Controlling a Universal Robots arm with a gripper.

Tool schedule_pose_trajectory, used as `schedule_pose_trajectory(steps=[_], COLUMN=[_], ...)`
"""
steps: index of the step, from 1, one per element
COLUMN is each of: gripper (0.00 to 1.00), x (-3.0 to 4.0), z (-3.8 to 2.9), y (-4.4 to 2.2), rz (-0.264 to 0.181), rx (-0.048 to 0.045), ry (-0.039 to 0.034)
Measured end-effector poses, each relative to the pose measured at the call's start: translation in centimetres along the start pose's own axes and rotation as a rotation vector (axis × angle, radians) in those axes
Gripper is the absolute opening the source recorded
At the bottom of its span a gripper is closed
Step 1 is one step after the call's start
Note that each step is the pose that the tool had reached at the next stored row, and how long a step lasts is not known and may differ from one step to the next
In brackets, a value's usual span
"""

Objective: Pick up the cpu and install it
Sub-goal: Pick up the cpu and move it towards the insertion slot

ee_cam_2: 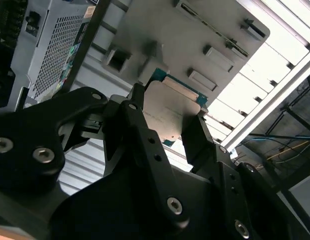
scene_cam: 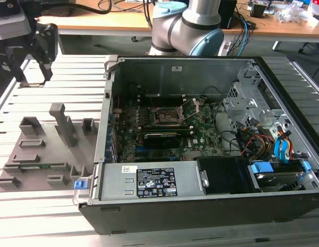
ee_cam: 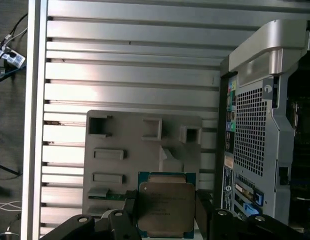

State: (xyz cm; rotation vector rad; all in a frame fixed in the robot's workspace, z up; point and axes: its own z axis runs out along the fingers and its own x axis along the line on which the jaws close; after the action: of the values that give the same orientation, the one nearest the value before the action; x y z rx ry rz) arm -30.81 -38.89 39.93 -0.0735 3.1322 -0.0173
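Above the tray (ee_cam: 140,145), the tool (ee_cam_2: 167,107) clamps the cpu (ee_cam: 165,207) by opposite edges

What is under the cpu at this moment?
In the first wrist view, the grey slotted tray lies below the cpu, resting on the slatted metal table. The tray area directly beneath the chip is covered from sight.

- The cpu (ee_cam: 166,207) (ee_cam_2: 171,112), seen in both wrist views, is a thin square chip with a silver-grey metal top and a green rim.
- It is gripped at opposite edges between the black jaws, lifted off the bench.
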Motion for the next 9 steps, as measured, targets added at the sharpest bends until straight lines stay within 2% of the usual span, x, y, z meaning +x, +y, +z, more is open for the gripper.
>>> schedule_pose_trajectory(steps=[3, 4, 7, 9], gripper=[0.55, 0.55, 0.55, 0.55], x=[-1.68, -1.94, -3.31, -3.87], z=[0.01, 0.02, 0.03, 0.03], y=[-0.08, -0.09, -0.16, -0.19], rz=[0.000, 0.000, 0.000, 0.000], rx=[0.0003, 0.0002, 0.0005, 0.0005], ry=[0.0001, 0.0000, 0.0001, 0.0001])
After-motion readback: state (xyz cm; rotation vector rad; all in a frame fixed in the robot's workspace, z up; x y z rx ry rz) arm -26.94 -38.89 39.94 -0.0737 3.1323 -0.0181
